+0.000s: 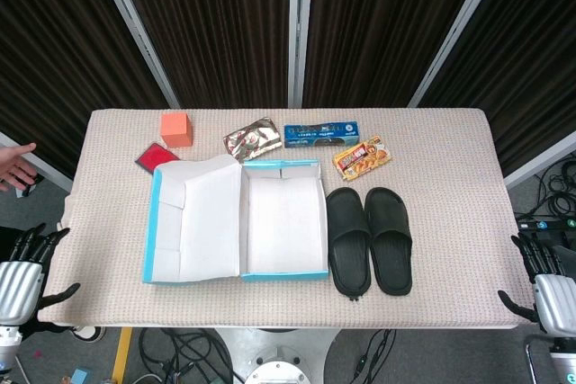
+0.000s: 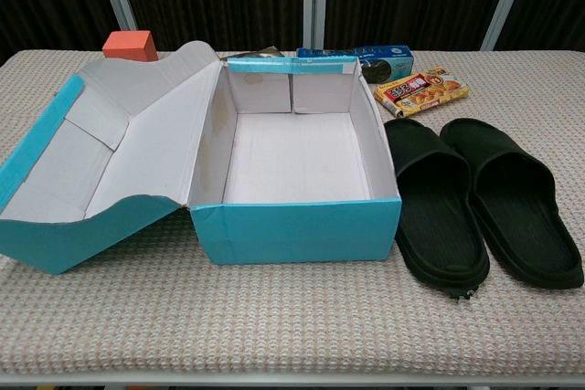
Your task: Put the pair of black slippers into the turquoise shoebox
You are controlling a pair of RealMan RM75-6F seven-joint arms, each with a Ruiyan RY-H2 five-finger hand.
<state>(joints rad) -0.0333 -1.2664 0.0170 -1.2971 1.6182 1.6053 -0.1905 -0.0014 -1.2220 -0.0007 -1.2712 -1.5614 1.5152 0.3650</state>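
My left hand (image 1: 22, 267) and right hand (image 1: 547, 281) hung off the near corners of the table (image 1: 450, 222), both empty, fingers spread apart, well clear of everything; only the head view showed them. Nearest on the cloth lay the pair of black slippers: the left slipper (image 2: 437, 207) just beside the turquoise shoebox (image 2: 297, 226), the right slipper (image 2: 512, 198) touching or nearly touching its mate, toes away from me. The box stood open and empty, its lid (image 2: 101, 162) hinged out flat to my left. Risks as I judged them: the slippers looked soft and floppy, so a pinch at the strap might let the sole droop and catch the box's right wall on the way in; that wall was thin card, and a nudge could slide the whole box across the cloth. Grabbing the near slipper could also drag its mate along, since they lay so close. Fitting both side by side looked snug, so the second might ride up on the first. Beyond the slippers sat an orange snack packet (image 1: 362, 157) with print too small to read, then a blue biscuit box (image 1: 322, 135), lettering illegible. Farther left were a foil pouch (image 1: 251, 141), an orange block (image 1: 176, 129) and a red flat item (image 1: 153, 157); no writing readable on any. The shoebox showed no brand mark.
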